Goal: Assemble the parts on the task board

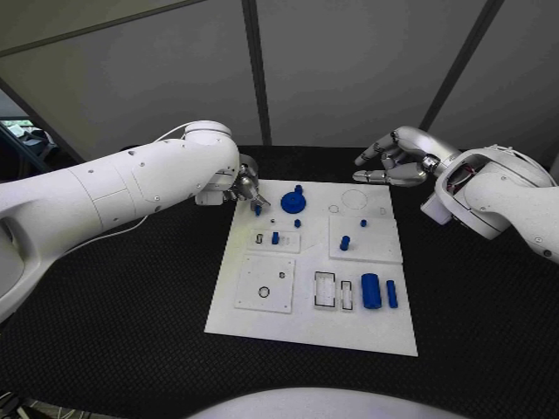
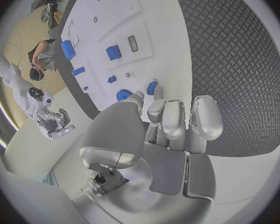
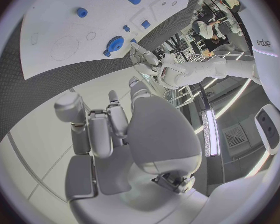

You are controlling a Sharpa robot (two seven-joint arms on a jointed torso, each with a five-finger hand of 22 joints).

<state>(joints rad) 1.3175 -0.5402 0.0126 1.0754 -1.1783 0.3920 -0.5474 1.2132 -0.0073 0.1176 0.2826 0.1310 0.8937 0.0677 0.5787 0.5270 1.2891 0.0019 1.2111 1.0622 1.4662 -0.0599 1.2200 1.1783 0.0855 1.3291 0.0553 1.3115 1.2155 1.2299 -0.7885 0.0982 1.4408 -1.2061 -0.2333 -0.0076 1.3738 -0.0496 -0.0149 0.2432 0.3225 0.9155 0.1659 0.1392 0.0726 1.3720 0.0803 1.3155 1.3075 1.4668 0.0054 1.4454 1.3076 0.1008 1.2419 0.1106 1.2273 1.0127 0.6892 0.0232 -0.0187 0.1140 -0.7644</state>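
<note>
The left hand [image 1: 245, 189] was about to pinch a small blue peg [image 1: 257, 209] at the flat white task board's [image 1: 307, 325] far-left corner, and probably needed it kept upright over its hole, while the right hand [image 1: 399, 158] hovered released beyond the board.

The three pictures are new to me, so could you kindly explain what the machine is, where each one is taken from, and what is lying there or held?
It is a robot with two white arms, each ending in a silver many-fingered hand. One picture looks down from its head; the two round ones come from cameras at its wrists, behind each hand. On the black table lies a white task board carrying small blue parts: a round geared piece, a cylinder and several pegs. The left hand reaches over the board's far left corner, fingertips at a small blue peg; it does not grip it yet. The right hand hovers beyond the board, holding nothing.
</note>
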